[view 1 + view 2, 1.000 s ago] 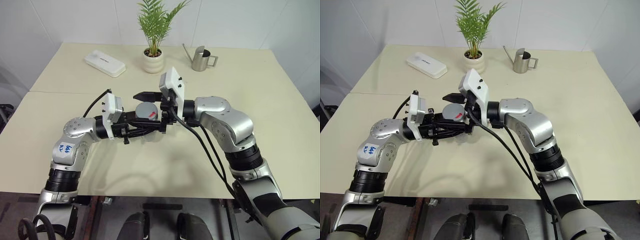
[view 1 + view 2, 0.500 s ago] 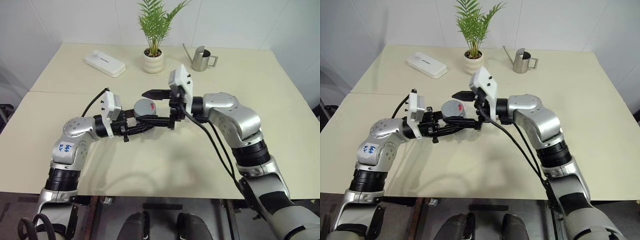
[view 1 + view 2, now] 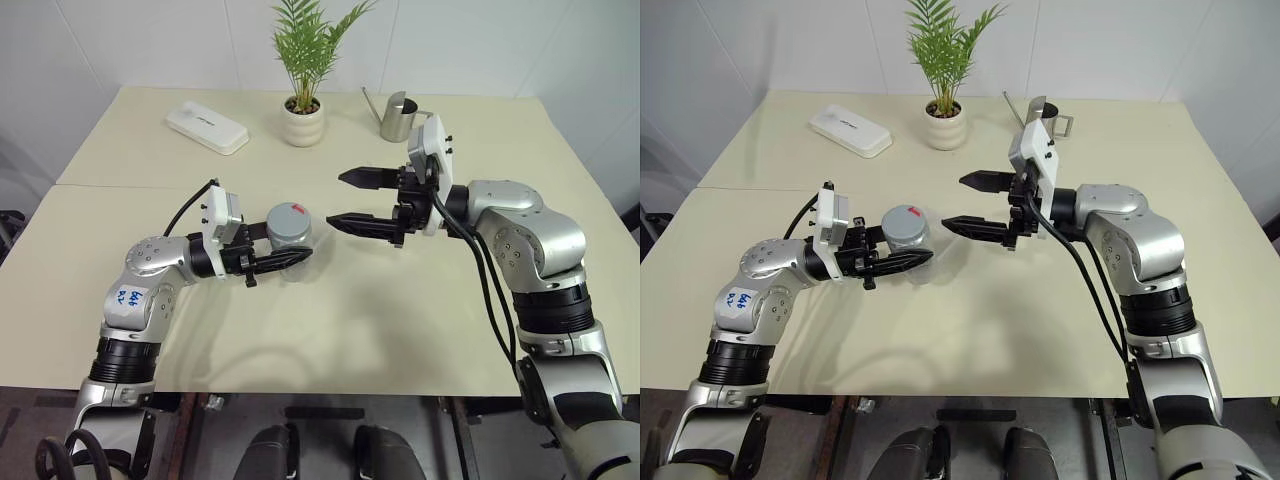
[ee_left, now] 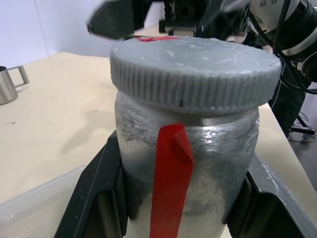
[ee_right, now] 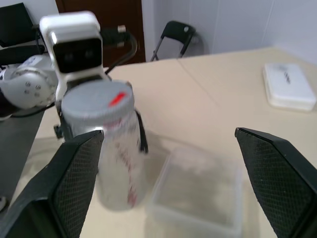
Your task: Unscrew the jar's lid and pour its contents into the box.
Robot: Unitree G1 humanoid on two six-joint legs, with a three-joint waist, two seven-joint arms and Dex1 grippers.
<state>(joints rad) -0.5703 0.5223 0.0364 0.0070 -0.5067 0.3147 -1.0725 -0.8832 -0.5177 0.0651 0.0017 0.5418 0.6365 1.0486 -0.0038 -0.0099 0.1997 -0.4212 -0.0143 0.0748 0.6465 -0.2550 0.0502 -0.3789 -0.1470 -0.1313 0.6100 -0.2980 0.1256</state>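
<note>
The jar [image 3: 287, 238], a silvery cylinder with a red strip down its side, is held upright just above the table, and my left gripper [image 3: 283, 256] is shut on its body. The grey lid [image 3: 288, 217] with a red patch sits on top of it. The left wrist view shows the lid [image 4: 193, 69] close up, with black fingers [image 4: 94, 198] on both sides of the jar [image 4: 198, 163]. My right gripper [image 3: 337, 198] hangs open to the right of the jar, apart from it, holding nothing. The clear box [image 5: 198, 191] lies on the table under and beside the jar. The contents are hidden inside.
A flat white case [image 3: 208, 127] lies at the back left. A potted plant [image 3: 305, 110] and a steel watering can [image 3: 400, 117] stand at the back centre. The cream table [image 3: 150, 330] has bare room in front and to the right.
My right gripper has drawn away from the lid toward the right, staying open. The left gripper and the jar have kept still, and the lid stays on the jar.
</note>
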